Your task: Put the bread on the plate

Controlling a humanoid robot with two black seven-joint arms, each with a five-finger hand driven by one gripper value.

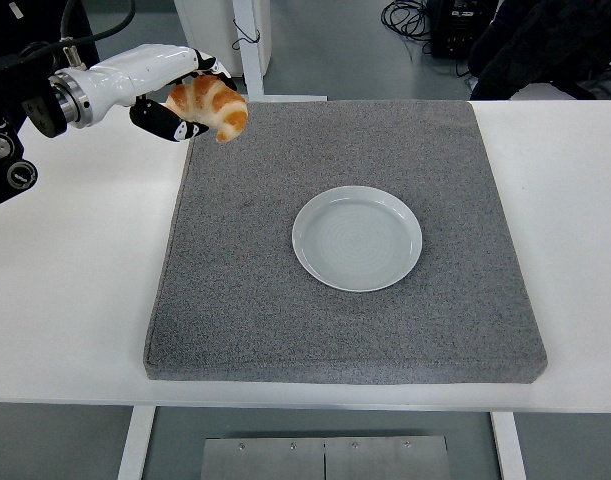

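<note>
Up at the far left, the left hand (pixel 170 95) grips the croissant (pixel 210 105) in the air above the grey mat's (pixel 285 330) far-left corner. It looks light and soft, probably crushable, so a loose hold round its middle suits. Rightward, mid-mat on the worktop (pixel 75 300), the plate (pixel 357 238) sits bare.

White table (pixel 65 300), grey floor (pixel 345 50), black cables (pixel 410 15)
</note>
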